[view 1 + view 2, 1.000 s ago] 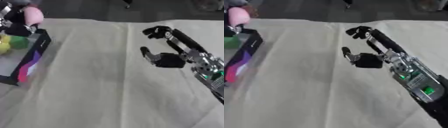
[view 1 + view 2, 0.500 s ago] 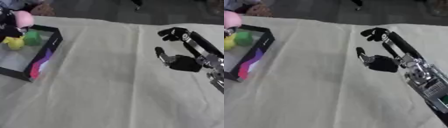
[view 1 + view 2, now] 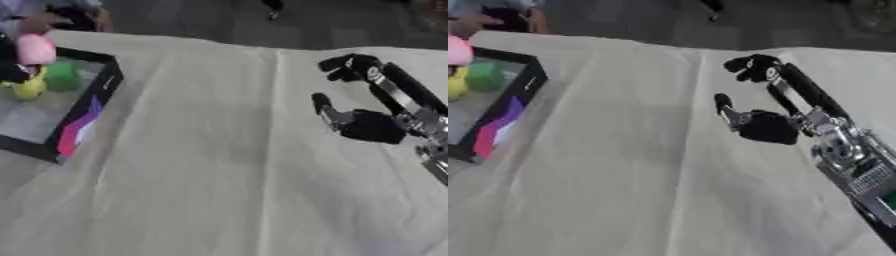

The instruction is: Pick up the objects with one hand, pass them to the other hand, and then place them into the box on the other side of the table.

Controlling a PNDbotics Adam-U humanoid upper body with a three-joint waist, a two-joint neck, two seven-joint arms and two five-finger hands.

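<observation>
Box (image 3: 88, 107) (far left) from fingers (image 3: 348, 64)

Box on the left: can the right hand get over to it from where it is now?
Probably, though it is a long reach. The right hand is open over bare cloth, and nothing lies between it and the box. The box sits at the table's far left, so a full stretch across may be needed.
</observation>
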